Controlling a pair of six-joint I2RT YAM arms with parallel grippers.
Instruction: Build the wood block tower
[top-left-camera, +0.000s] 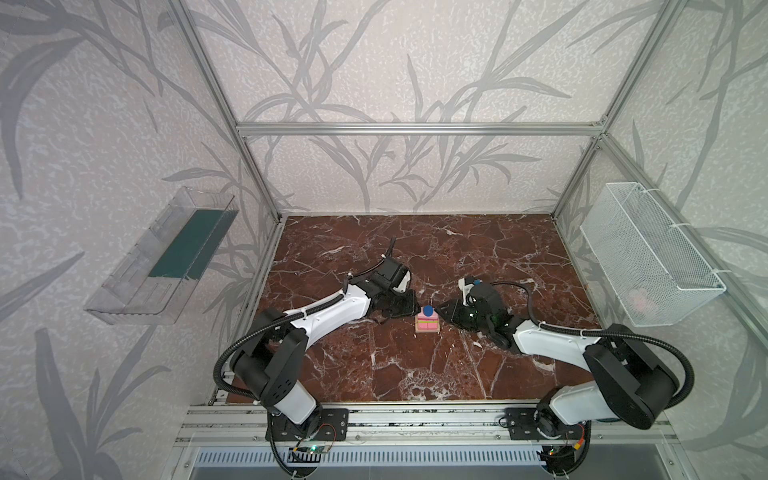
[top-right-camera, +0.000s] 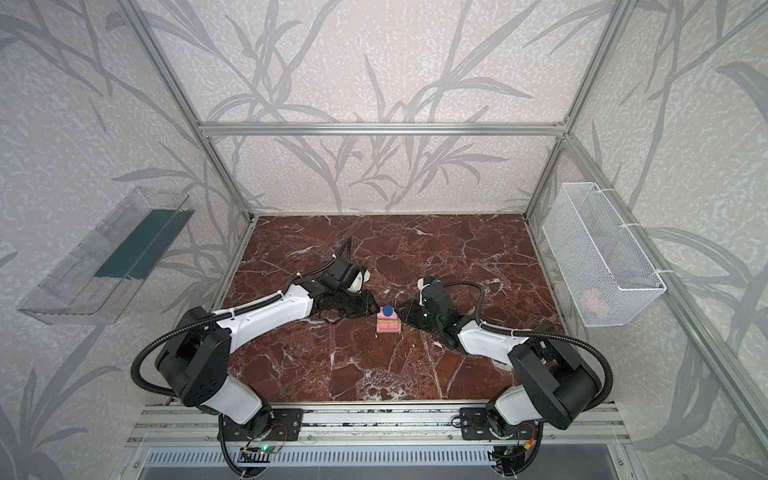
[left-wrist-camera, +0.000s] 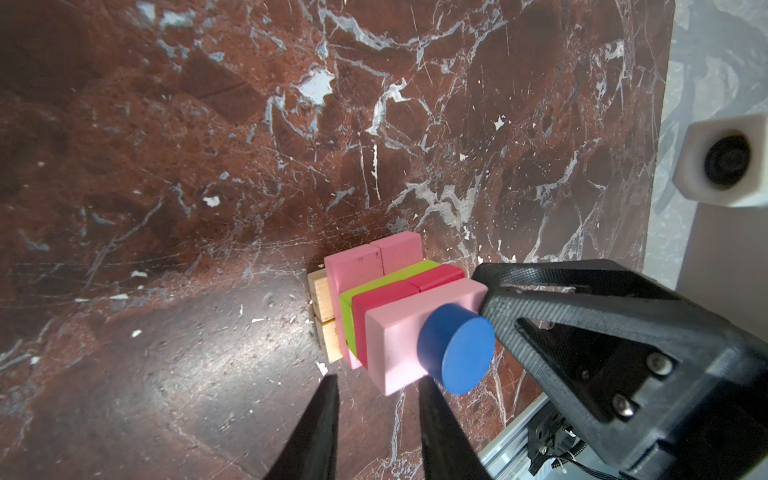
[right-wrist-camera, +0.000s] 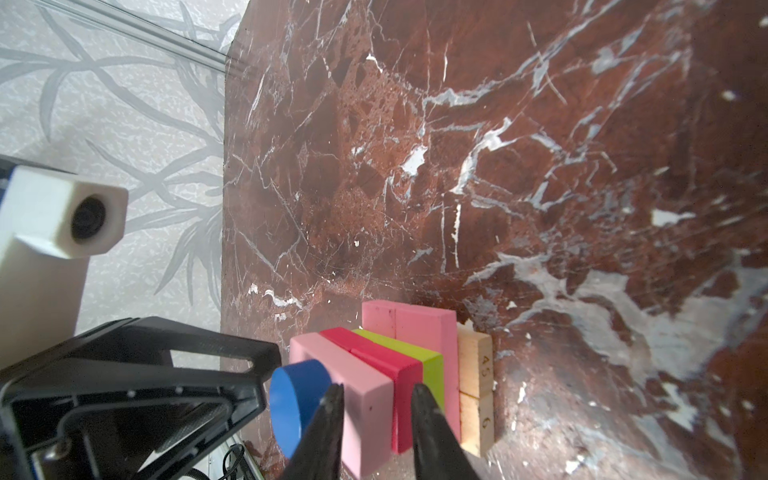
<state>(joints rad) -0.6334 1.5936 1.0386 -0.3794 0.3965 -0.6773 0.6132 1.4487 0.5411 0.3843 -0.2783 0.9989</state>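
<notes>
Near the middle of the table (top-left-camera: 374, 257) stands the tower (top-left-camera: 428, 322), and everything else is placed from it. Its lowest layer is two tan bars (left-wrist-camera: 322, 297) lying side by side on the table. Across them lie two pink bars (left-wrist-camera: 357, 266), then a green bar (left-wrist-camera: 395, 276), then two red bars side by side, then a pale pink bar (left-wrist-camera: 399, 332). The blue disc (left-wrist-camera: 457, 349) lies flat on top. One tan bar carries small printed digits in the right wrist view. The tower stands upright in both top views.

Just left of the tower is the left claw (left-wrist-camera: 376, 380), low over the table. Its fingers are narrowly parted with only bare table in the gap, and its tips are just short of the blocks. Just right of the tower is the right claw (right-wrist-camera: 376, 386), its fingers also a little apart and gripping nothing. One of its tips sits right at the end of the pale pink bar, and I cannot tell whether it touches.

Well to the left of the tower a clear tray (top-left-camera: 162, 266) hangs on the wall; well to its right hangs a white wire basket (top-left-camera: 648, 257)
</notes>
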